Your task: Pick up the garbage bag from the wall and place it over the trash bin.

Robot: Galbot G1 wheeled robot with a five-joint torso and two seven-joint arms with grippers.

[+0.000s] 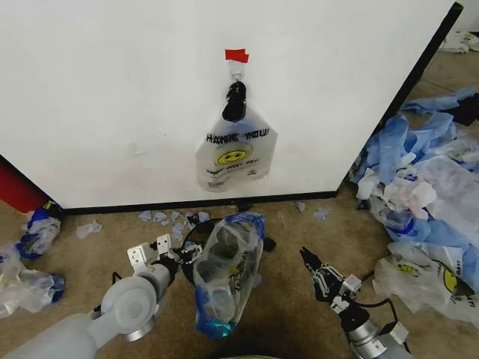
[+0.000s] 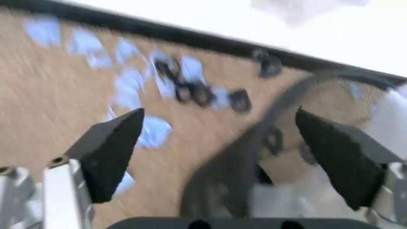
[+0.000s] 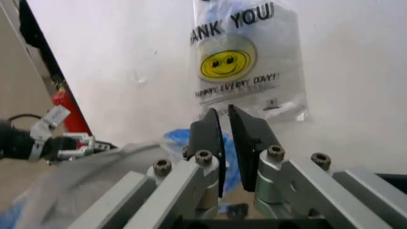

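Bag (image 1: 227,273) draped on bin (image 1: 193,241). Left tool (image 1: 152,251) gapes at the rim; right tool (image 1: 312,268) nearly together, empty. Judgement: seat bag evenly round the rim.

See-through blue-trimmed garbage bag (image 1: 227,273) draped over black mesh trash bin (image 1: 190,243), below white wall (image 1: 112,90).

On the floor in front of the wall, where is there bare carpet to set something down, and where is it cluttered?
Bare carpet lies between the garbage bag over the trash bin and the right-hand pile of plastic bags, around the right gripper. More lies left of the left gripper. Scraps crowd the wall base.
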